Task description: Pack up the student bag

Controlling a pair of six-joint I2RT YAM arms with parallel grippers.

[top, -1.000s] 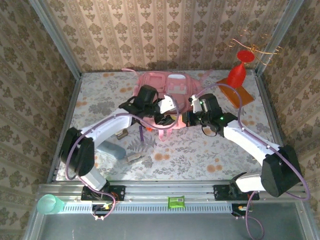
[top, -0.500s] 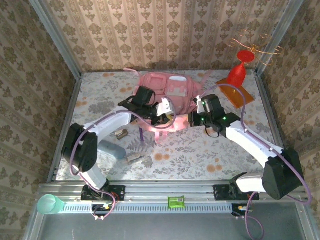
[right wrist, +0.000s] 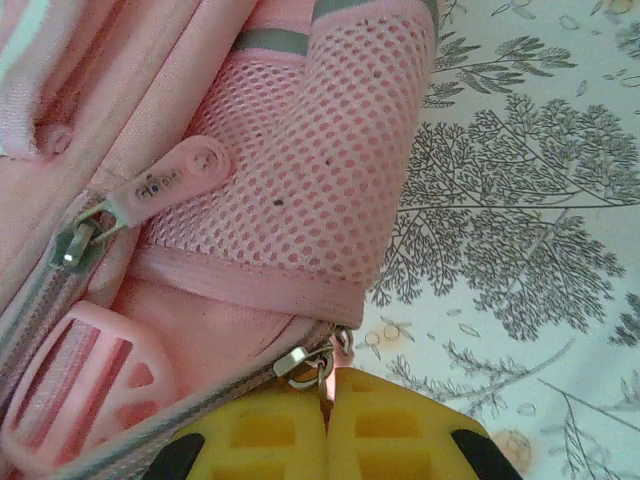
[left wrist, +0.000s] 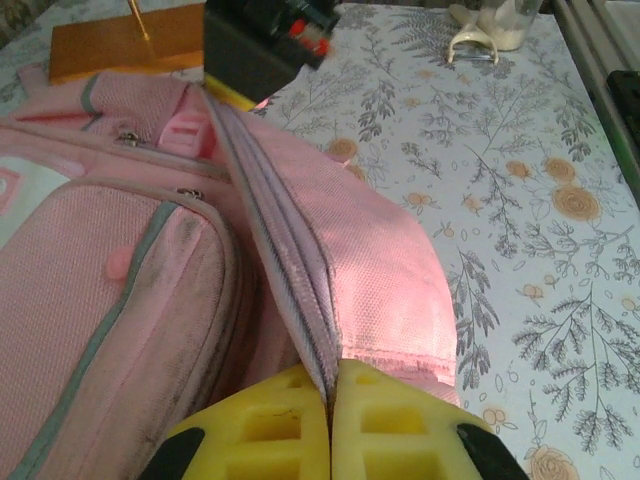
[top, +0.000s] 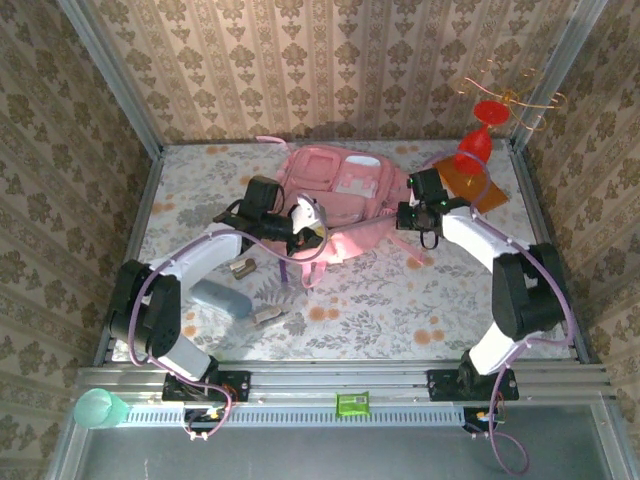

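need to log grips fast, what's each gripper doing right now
left gripper: shut on the student bag, pinching its zipper edge
right gripper: shut on the bag's metal zipper pull

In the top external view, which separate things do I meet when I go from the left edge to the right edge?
green cup → grey-blue case → student bag → red vase

The student bag (left wrist: pixel 130 270) is matt woven cloth, its mesh pocket (right wrist: pixel 320 150) coarse, zip slider (right wrist: pixel 72 245) metal.
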